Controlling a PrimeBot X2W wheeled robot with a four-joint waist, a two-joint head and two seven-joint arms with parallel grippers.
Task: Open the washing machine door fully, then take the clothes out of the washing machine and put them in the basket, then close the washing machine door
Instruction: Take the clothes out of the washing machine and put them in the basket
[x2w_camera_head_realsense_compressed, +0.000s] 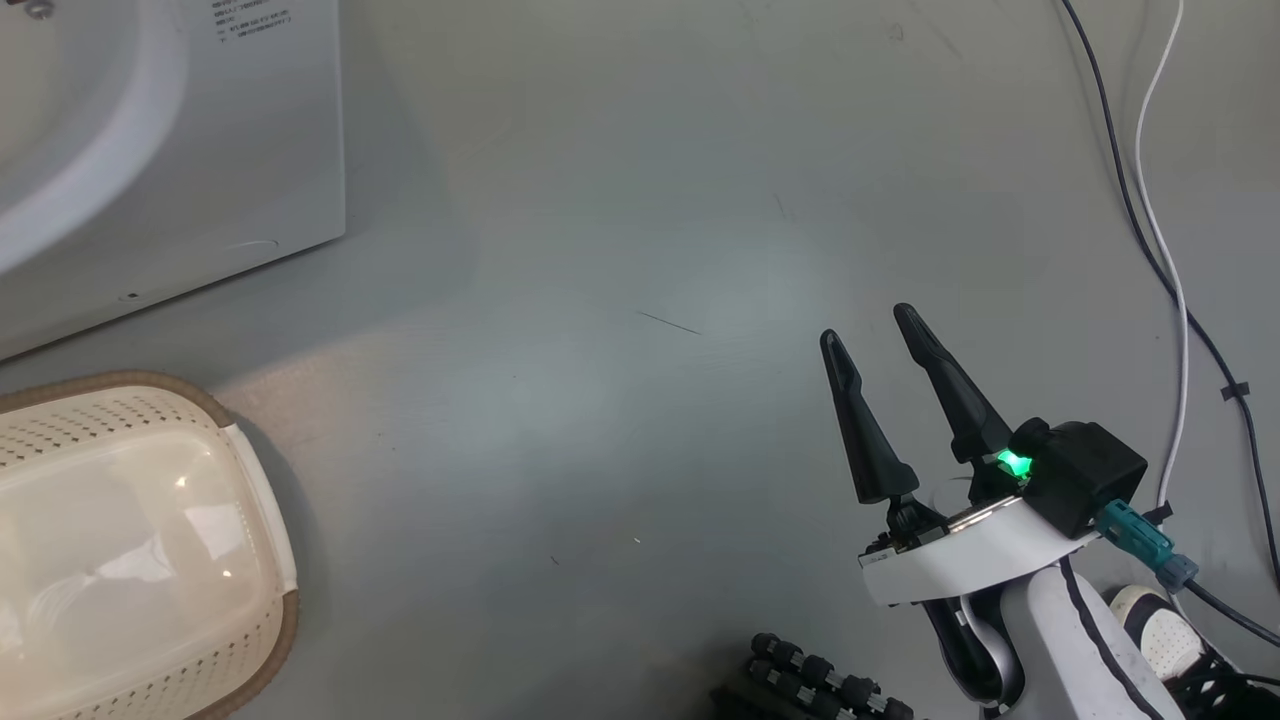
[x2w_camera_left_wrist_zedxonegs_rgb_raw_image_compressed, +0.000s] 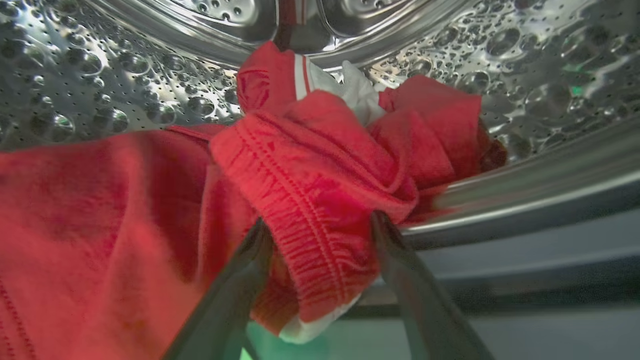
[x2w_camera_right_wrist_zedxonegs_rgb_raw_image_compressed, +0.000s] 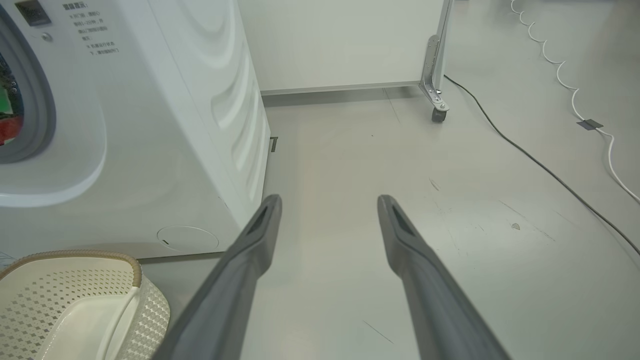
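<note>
Red clothes (x2w_camera_left_wrist_zedxonegs_rgb_raw_image_compressed: 310, 165) with white trim lie heaped in the speckled metal drum (x2w_camera_left_wrist_zedxonegs_rgb_raw_image_compressed: 75, 65) of the washing machine (x2w_camera_head_realsense_compressed: 200, 150). My left gripper (x2w_camera_left_wrist_zedxonegs_rgb_raw_image_compressed: 320, 220) reaches into the drum mouth, open, with a ribbed red hem between its two fingers. The right gripper (x2w_camera_head_realsense_compressed: 866, 325) hovers open over the bare floor to the right of the machine (x2w_camera_right_wrist_zedxonegs_rgb_raw_image_compressed: 175, 125), holding nothing. A bit of red cloth (x2w_camera_right_wrist_zedxonegs_rgb_raw_image_compressed: 7, 131) shows through the grey-ringed drum mouth. The cream basket (x2w_camera_head_realsense_compressed: 130, 380) stands empty on the floor in front of the machine, also seen low left (x2w_camera_right_wrist_zedxonegs_rgb_raw_image_compressed: 75, 254). The washing machine door is out of view.
A white cable (x2w_camera_head_realsense_compressed: 1160, 240) and a dark cable (x2w_camera_head_realsense_compressed: 1120, 180) run along the floor at the right. A white panel on a caster (x2w_camera_right_wrist_zedxonegs_rgb_raw_image_compressed: 439, 115) stands behind the machine. A white shoe (x2w_camera_head_realsense_compressed: 1150, 620) and a black roller wheel (x2w_camera_head_realsense_compressed: 820, 685) sit at the lower right.
</note>
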